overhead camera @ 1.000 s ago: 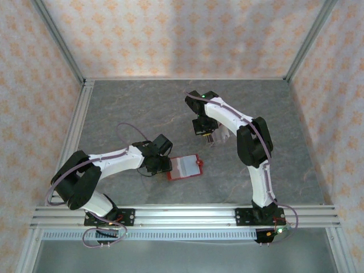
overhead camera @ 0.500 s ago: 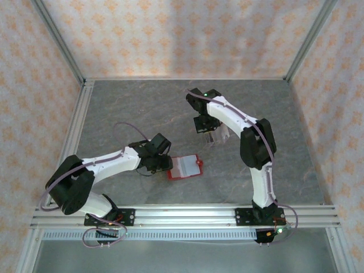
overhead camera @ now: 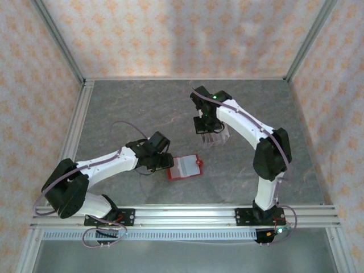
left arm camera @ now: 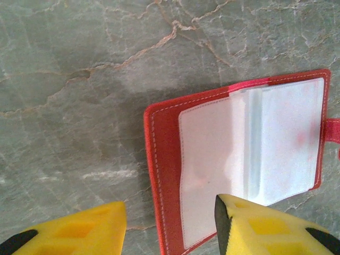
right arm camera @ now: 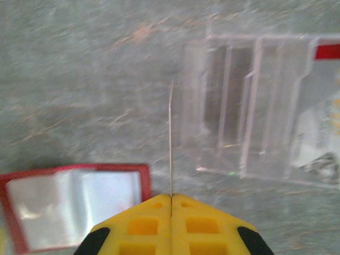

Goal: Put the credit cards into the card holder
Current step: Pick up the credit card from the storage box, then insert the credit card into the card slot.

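Step in hand: carrying a card from rack to wallet. The right gripper [right arm camera: 171, 199] is fully closed, pinching one credit card [right arm camera: 171, 133] by its near end. Right wrist cam sees the card edge-on as a thin upright line, clear of the table [overhead camera: 142, 108], between the clear rack [right arm camera: 255, 106] and the card holder [right arm camera: 74, 204]. The card holder lies open and flat in front of the left arm, pale sleeves up, snap tab to the right. The left gripper [left arm camera: 169, 212] is part open w/ nothing held, straddling the holder's left flap. One finger [left arm camera: 265, 228] overlaps the sleeve edge; can't tell if it's touching. Next move, IMO: bring the card over to the holder, tilt it flatter, line its edge up w/ a sleeve mouth and slide it in. The left gripper probably needs to pin the flap so it doesn't skid. Contents: the rack's right slot has another card [right arm camera: 319, 133] w/ a red mark; other slots look empty but the frame's blurry. Sleeves look empty, not sure.
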